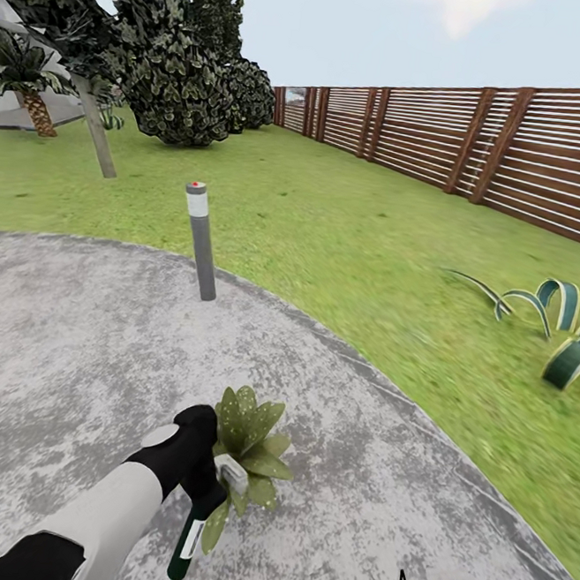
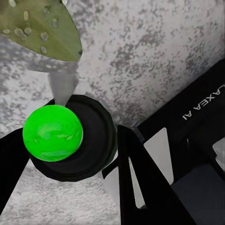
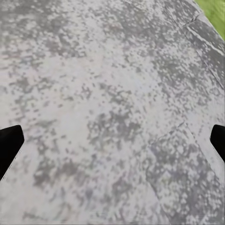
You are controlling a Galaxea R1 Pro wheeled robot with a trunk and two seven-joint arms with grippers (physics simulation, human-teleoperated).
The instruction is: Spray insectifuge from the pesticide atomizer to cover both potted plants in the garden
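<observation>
White-green pesticide atomizer (image 1: 188,542) — black-capped

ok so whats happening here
The robot's left end effector holds the pesticide atomizer right beside a small speckled potted plant on the round grey paving. In the left wrist view a leaf sits just past the bottle's end. The right end effector hangs open over bare paving, holding nothing.

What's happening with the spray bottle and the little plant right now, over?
Left gripper shut on the pesticide atomizer, right beside the potted plant. Right gripper open over bare paving. Nothing in the way.
</observation>
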